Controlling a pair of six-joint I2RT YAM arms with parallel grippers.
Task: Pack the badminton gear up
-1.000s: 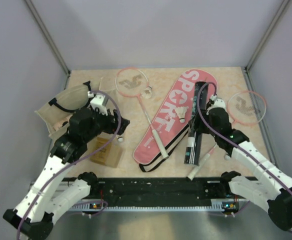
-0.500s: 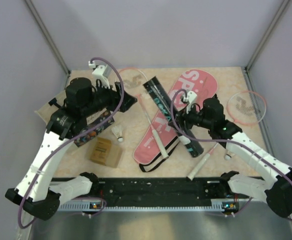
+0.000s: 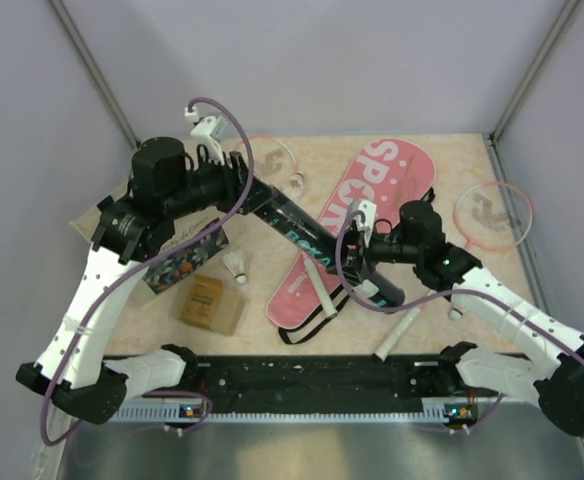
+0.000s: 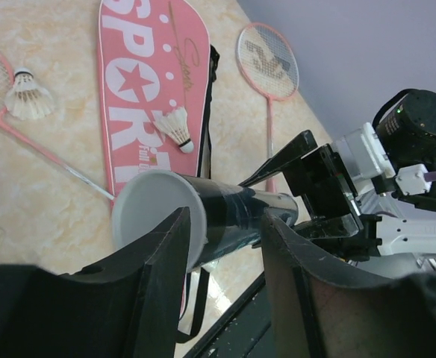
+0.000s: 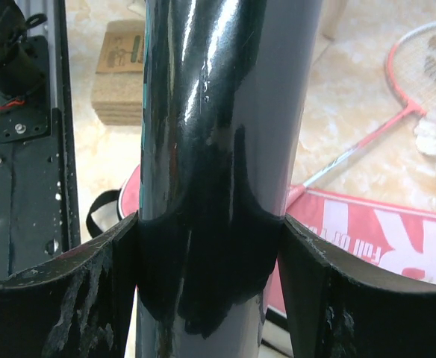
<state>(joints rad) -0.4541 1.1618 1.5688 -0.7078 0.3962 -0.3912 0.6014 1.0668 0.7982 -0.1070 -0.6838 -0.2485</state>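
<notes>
1. Hanging off the counter (image 3: 452, 160), the tube (image 3: 307, 238) bridges the two arms. Its long axis runs far-left to near-right.
2. Right jaws pinch the tube. The right wrist view shows both sides pressed flat on its glossy wall. The grip sits toward the near-right end, with a short stub showing past it.
3. Left jaws straddle the far-left end, just behind the white cap (image 4: 154, 216). One finger (image 4: 154, 283) overlaps the cap's rim and the other sits beside the tube wall. Whether they touch or a sliver of gap remains, cannot tell.
4. Key relation: the capped end points into the left jaws, and the left arm (image 3: 97, 290) is the farther one. The right arm (image 3: 512, 315) anchors the opposite end. Likely next step is a firm hold at the cap, perhaps to open the tube.
5. The cover (image 3: 372, 185) lies flat beneath the tube.
   - One shuttlecock (image 4: 175, 125) rests on the cover.
   - A second (image 3: 236, 266) lies just beside the box (image 3: 210, 303).
   - A third (image 3: 297, 182) lies by the far racket (image 3: 324, 298).
6. Hidden or unclear:
   - The left arm partly covers the far racket's head.
   - The top view does not show the shuttlecock on the cover.
   - A patterned thing (image 3: 177, 265) under the left arm is hard to identify.
   - The right racket (image 3: 492, 212) lies in plain sight.
</notes>
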